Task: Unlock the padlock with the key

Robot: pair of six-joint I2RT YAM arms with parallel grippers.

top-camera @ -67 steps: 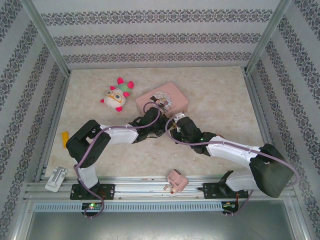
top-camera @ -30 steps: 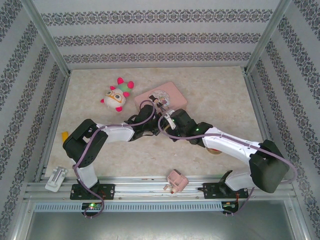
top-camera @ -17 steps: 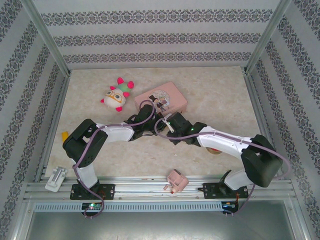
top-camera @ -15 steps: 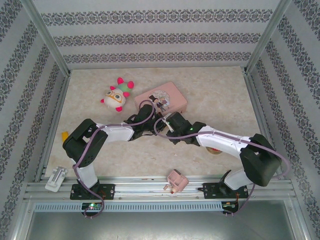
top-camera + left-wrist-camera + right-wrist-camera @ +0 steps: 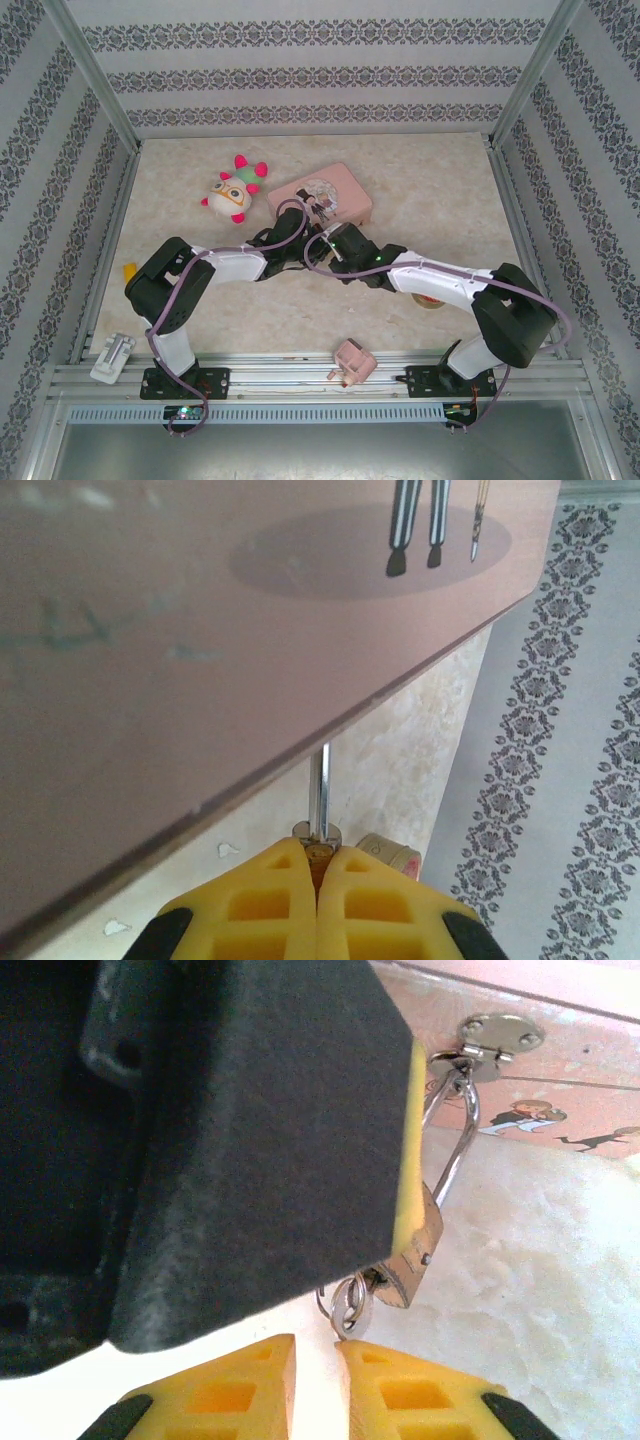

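Robot test cell: aluminium frame (image 5: 280, 380), damask-wallpapered walls (image 5: 310, 75), marble-look tabletop (image 5: 440, 190).

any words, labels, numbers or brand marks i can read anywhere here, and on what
No text can be read anywhere.
pink tin: drawn figures on the lid and side, no lettering; the faint marks on the lid in the left wrist view are too blurred to read.
padlock: no legible stamp or number.
pink plug block and white piece by the rail: too small to tell.

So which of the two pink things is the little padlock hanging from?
The pink tin with the picture: the padlock hangs from its hasp. The small pink block by the near rail has none.
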